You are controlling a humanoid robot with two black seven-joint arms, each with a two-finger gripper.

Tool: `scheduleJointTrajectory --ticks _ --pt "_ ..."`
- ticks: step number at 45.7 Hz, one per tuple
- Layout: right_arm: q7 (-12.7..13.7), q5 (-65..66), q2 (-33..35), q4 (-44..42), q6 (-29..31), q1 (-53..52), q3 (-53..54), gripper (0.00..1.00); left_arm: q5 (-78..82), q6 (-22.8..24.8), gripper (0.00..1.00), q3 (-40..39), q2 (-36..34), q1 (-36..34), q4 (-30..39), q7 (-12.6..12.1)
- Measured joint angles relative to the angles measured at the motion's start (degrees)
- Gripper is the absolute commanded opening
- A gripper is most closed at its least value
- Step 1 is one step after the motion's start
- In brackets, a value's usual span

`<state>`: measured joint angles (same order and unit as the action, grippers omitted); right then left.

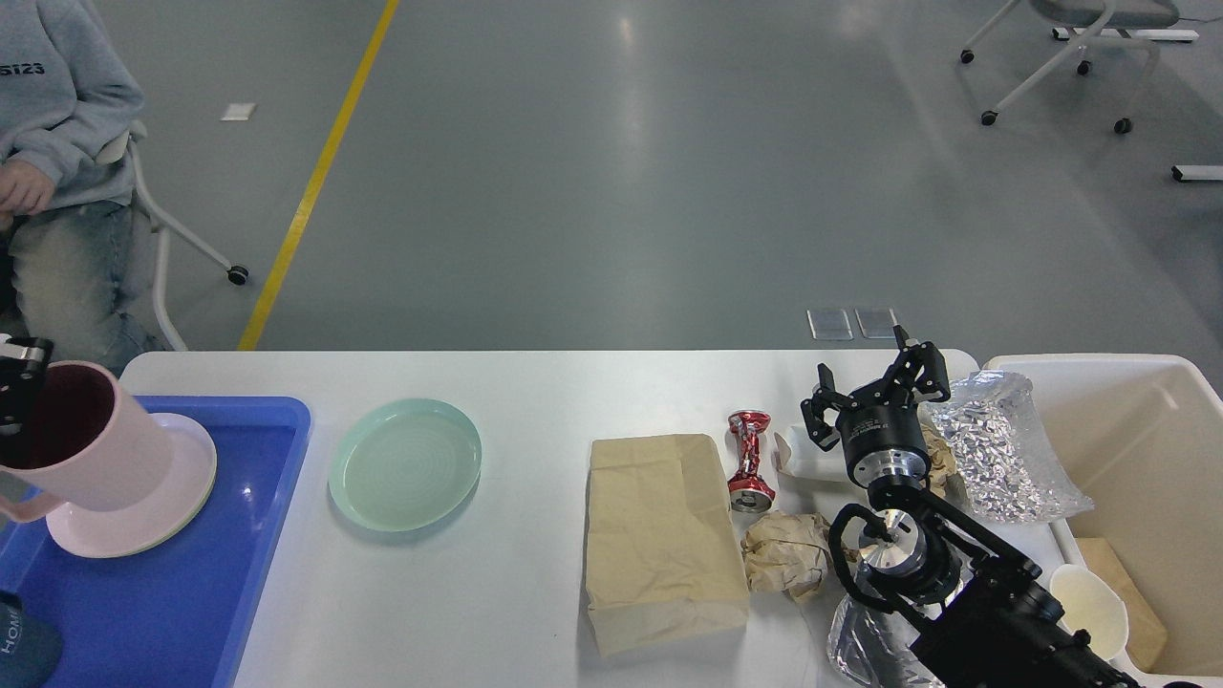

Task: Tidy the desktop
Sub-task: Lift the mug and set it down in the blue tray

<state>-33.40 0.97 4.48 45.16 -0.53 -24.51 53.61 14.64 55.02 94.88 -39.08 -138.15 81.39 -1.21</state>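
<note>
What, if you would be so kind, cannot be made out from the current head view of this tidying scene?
- Left gripper: nearly all cut off by the left edge of the head view; it clamps the pink mug.
- Dark object at the lower left corner: cropped by the edge, so it cannot be identified.
- White item on the desktop: partly hidden behind the right gripper.
- Beige bin: its contents are partly cropped and hidden by the right arm.

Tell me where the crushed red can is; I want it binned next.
The crushed red can lies on the desktop right of centre, between the flat brown paper bag and the right pincer.
</note>
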Motion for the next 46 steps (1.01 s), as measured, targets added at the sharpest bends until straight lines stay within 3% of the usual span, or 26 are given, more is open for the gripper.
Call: scheduleJointTrajectory --ticks 7,12,23,31,46 --pt "0.00 0.00 0.00 0.02 0.00 0.00 0.00 1.00 7.45 0.00 0.00 -5.84 -8.18 14.04 -9.58 0.49" --pt "0.00 0.00 0.00 0.02 0.00 0.01 0.00 1.00 13.64 -0.01 0.01 -17.38 -13.96 28.81 -18.10 0.21" --pt "0.00 -0.01 0.00 0.02 0.00 0.01 0.00 1.00 17.49 -0.04 0.01 -40.37 -15.33 54.32 -29.54 0.23" --pt "0.00 -0.01 0.00 0.02 0.00 0.01 0.00 1.00 17.72 -0.04 0.01 -47.66 -14.00 64.04 -33.02 0.13" --pt "0.00 -0.01 0.00 0.01 0.00 0.01 0.00 1.00 16.99 -0.04 0.02 -51.45 -11.52 68.13 -34.63 -0.01"
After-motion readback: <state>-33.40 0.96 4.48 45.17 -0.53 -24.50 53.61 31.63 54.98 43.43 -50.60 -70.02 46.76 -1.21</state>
